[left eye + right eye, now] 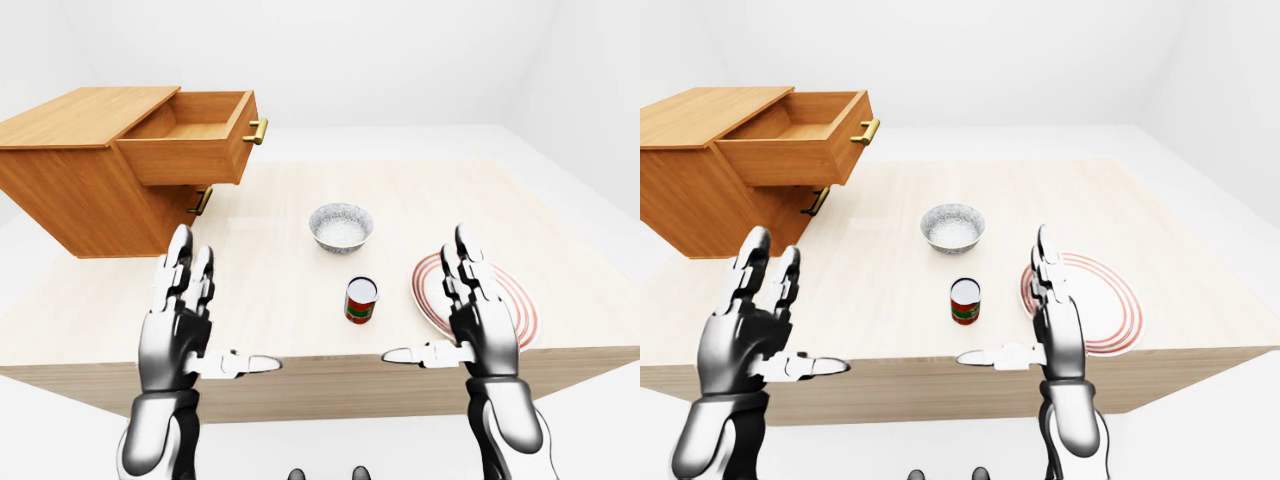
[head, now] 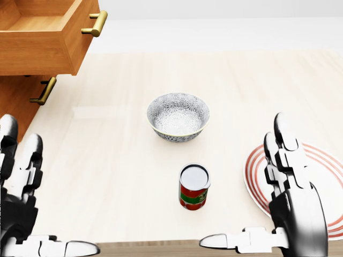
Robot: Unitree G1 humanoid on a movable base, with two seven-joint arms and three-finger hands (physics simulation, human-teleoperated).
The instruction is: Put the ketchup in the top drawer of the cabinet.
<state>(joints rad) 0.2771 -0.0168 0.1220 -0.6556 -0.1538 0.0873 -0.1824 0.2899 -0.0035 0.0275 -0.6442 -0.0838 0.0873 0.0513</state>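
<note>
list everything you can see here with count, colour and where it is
ketchup can: 1, red and green with a silver top, upright near the table's bottom edge in the head view
bowl: 1, grey patterned, above the can
plate: 1, white with red rings, right of the can
cabinet: 1, wooden, top left, top drawer open, brass handles
table: 1, pale wood
left hand: 1, silver, open, lower left
right hand: 1, silver, open, partly over the plate

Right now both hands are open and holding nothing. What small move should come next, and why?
Probably ease the right hand toward the ketchup can with fingers open. The can stands upright and untouched on the table, between the bowl and the plate, nearer that hand than the left hand. The top drawer already stands open.
</note>
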